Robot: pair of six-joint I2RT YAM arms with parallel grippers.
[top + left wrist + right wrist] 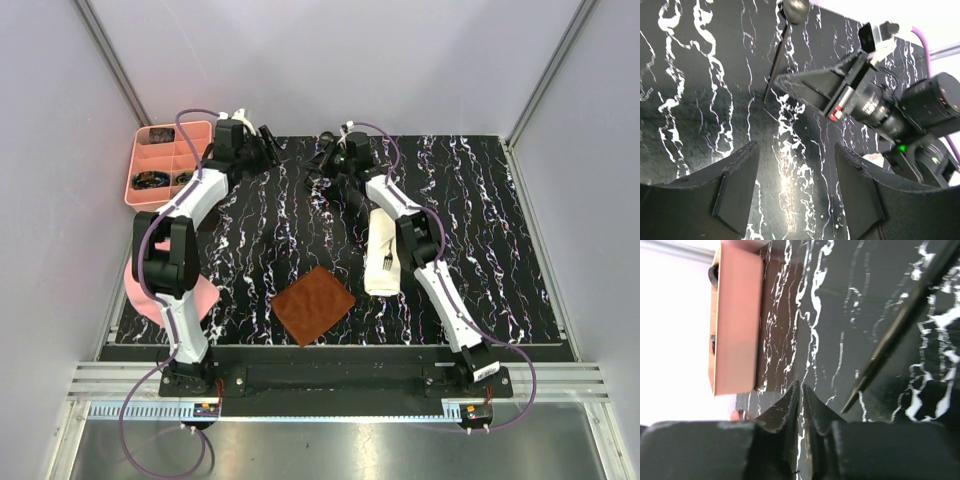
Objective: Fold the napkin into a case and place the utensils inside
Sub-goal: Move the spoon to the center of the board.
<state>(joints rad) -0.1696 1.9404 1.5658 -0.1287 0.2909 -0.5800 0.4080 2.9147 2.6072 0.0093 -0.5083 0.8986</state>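
The cream-white napkin lies folded as a narrow case [382,262] right of centre, partly under my right arm. The grey fork [388,262] rests on it, tines showing. The dark spoon [785,45] lies on the black table at the back, round bowl away from me; its handle also shows in the right wrist view [900,325]. My left gripper [796,186] is open and empty, hovering short of the spoon's handle end. My right gripper [801,390] is shut on nothing, its tips just beside the handle tip; it also shows in the left wrist view [810,87].
A pink compartment tray [165,165] stands at the back left and shows in the right wrist view [735,315]. A brown textured mat [313,303] lies near the front centre. A pink dish [150,292] sits at the left edge under my left arm.
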